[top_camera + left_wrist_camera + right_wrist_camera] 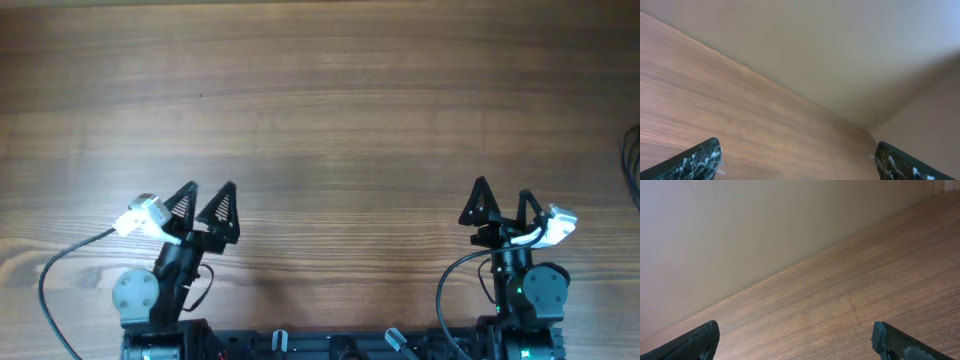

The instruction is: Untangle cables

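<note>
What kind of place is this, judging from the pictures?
Probably a robot test bench in a lab: a wood-grain table, the left gripper and right gripper of two arms fixed at its edge, and a plain pale wall behind.

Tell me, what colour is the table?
The table is brown with a streaky wood grain, seen best in the overhead view.

Two tools: left tool (209, 187), right tool (503, 189); one table (320, 100); cables (632, 165), count unclear.

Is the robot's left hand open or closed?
Open. The left hand has its fingers wide apart, only bare table between them.
</note>
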